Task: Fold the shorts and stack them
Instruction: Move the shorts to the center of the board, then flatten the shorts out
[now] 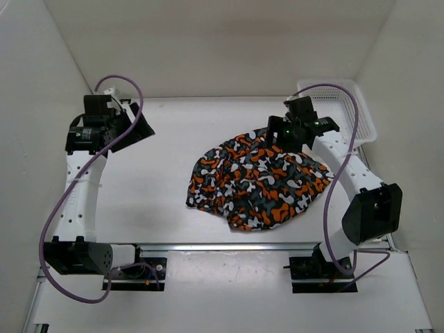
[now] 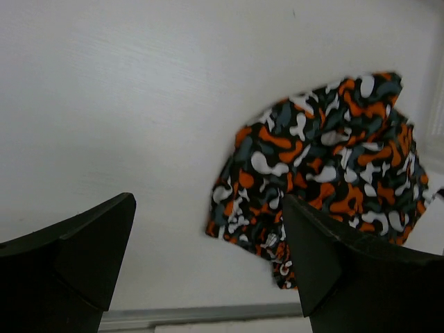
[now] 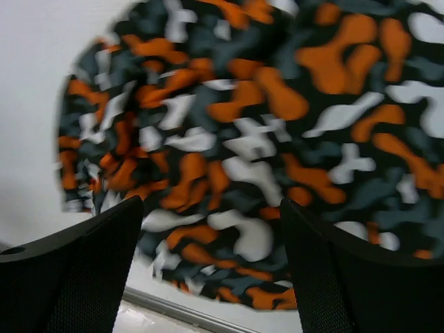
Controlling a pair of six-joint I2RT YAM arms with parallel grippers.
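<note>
The shorts (image 1: 257,180) lie crumpled in a loose heap right of the table's middle, printed with orange, black, grey and white blobs. My right gripper (image 1: 283,135) hovers over their far edge, open and empty; in the right wrist view the shorts (image 3: 243,139) fill the space beyond the right gripper (image 3: 211,229). My left gripper (image 1: 135,128) is at the far left, well away from the cloth, open and empty. In the left wrist view the shorts (image 2: 326,159) lie to the right beyond the left gripper (image 2: 208,229).
A white mesh basket (image 1: 347,107) stands at the back right corner, behind the right arm. White walls close in the table on three sides. A metal rail (image 1: 257,246) runs along the near edge.
</note>
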